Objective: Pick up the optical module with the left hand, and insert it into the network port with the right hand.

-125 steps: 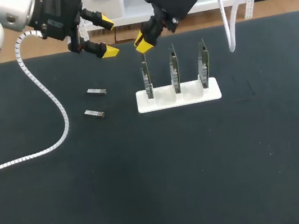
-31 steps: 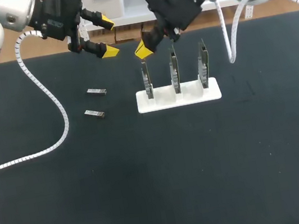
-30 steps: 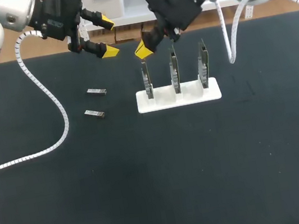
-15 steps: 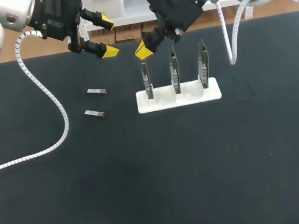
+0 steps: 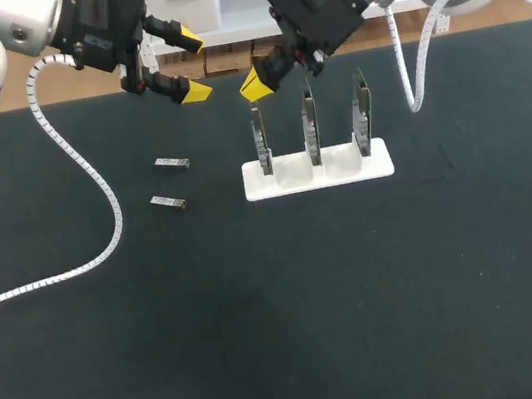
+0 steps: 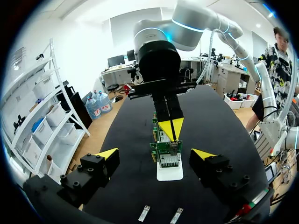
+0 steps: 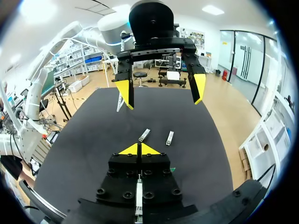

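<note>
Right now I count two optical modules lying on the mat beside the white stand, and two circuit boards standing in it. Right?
Not quite. The white stand holds three circuit boards, not two, as the head view shows. The two optical modules do lie on the mat beside it.

I've got a black table mat (image 5: 298,336) filling the view. A white rack (image 5: 318,173) sits on it right of centre, toward the far side, its long side running left-right. It has three slots in a row, each holding an upright green board (image 5: 361,108). In the left wrist view the rack (image 6: 169,174) is end-on, with the boards lined up one behind another.
</note>
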`<act>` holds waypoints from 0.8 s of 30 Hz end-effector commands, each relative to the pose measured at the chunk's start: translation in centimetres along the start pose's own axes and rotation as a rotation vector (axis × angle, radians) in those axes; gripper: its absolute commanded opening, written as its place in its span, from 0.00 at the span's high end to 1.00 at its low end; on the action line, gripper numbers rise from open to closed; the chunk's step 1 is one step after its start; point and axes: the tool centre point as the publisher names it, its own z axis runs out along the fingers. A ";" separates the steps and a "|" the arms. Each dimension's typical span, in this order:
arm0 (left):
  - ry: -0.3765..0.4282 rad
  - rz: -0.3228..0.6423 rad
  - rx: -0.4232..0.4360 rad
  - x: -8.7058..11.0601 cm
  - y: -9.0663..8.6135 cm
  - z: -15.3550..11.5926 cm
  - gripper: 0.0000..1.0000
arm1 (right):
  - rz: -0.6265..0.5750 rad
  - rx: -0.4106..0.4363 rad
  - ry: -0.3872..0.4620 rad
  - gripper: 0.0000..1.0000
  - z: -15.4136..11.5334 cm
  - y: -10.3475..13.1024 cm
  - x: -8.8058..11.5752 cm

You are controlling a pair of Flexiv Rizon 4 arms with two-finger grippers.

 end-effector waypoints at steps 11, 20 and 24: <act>0.006 -0.003 0.000 -0.1 0.0 0.0 0.00 | -0.050 0.070 0.019 1.00 -1.7 1.6 -1.5; 0.006 -0.003 0.000 -0.1 0.0 0.0 0.00 | -0.082 0.156 0.083 1.00 -5.7 3.9 -2.2; 0.006 -0.003 0.000 -0.1 0.0 0.0 0.00 | -0.088 0.193 0.084 1.00 -7.2 4.9 -2.1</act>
